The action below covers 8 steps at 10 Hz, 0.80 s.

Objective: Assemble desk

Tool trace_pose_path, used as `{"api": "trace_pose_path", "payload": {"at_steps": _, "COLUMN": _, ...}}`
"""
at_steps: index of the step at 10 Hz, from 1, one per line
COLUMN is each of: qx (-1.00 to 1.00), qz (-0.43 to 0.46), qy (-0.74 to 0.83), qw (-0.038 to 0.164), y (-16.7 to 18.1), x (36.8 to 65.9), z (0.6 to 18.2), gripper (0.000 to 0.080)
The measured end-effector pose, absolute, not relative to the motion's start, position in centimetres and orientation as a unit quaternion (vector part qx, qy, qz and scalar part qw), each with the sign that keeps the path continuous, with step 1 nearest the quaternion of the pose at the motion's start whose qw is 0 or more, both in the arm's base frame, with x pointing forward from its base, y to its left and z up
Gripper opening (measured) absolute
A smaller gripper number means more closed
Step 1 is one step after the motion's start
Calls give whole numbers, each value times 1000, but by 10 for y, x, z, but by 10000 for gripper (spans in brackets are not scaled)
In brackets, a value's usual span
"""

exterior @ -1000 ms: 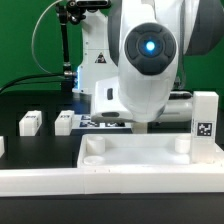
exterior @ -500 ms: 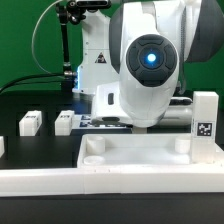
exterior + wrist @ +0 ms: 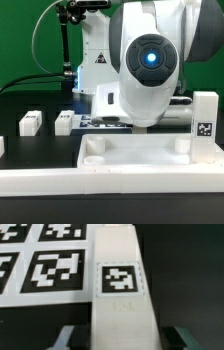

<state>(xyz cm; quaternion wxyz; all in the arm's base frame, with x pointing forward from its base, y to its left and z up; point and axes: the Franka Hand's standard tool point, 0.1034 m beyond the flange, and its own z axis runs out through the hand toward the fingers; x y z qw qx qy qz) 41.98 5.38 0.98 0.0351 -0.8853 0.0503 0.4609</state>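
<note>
The claw [image 3: 125, 338] is drawn in narrow and holds a white leg [image 3: 122, 308]. In the wrist view its two fingers [image 3: 72, 336] sit against the leg's opposite long sides, near one end. This gripped leg lies flat on the black desk [image 3: 190, 269] with its square tag [image 3: 120, 278] facing the camera. It runs along the edge of the marker board [image 3: 50, 300], just beside it; whether the two touch I cannot tell.

In the exterior view the arm [image 3: 145, 60] fills the picture from twelve o'clock down to the centre, hiding the claw and the gripped leg behind it.

The panel [image 3: 130, 160] lies flat at about five o'clock, near the camera, with its rim turned up. Round corner sockets show at its back corners, one toward nine o'clock [image 3: 95, 150] and one toward three o'clock [image 3: 180, 147].

An upright leg [image 3: 205, 115] stands at three o'clock, at the panel's near right corner, with its tag facing the camera; whether it sits in a socket I cannot tell.

Two loose legs [image 3: 30, 122] [image 3: 64, 121] lie at nine o'clock on the desk, side by side and a little apart, well clear of the panel.

A long white rail [image 3: 40, 181] runs across the front from eight o'clock to four, touching the panel's near edge.
</note>
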Motion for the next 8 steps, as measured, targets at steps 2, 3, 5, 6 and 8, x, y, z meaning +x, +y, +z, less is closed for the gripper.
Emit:
{"api": "trace_pose_path", "payload": {"at_steps": 2, "qx": -880, "qz": 470, "qy": 51, "qw": 42, "y": 48, "x": 440, "z": 45, "gripper": 288}}
{"api": "trace_pose_path", "payload": {"at_steps": 3, "qx": -886, "qz": 457, "qy": 56, "qw": 47, "y": 38, "x": 459, "z": 69, "gripper": 288}}
{"api": "trace_pose_path", "payload": {"at_steps": 5, "qx": -897, "qz": 434, "qy": 65, "qw": 56, "y": 14, "x": 488, "z": 106, "gripper": 288}}
{"api": "trace_pose_path", "payload": {"at_steps": 6, "qx": -914, "qz": 399, "qy": 54, "qw": 54, "y": 11, "x": 495, "z": 108, "gripper": 288}}
{"api": "trace_pose_path", "payload": {"at_steps": 8, "qx": -942, "qz": 327, "qy": 52, "qw": 49, "y": 14, "x": 493, "z": 103, "gripper": 288}}
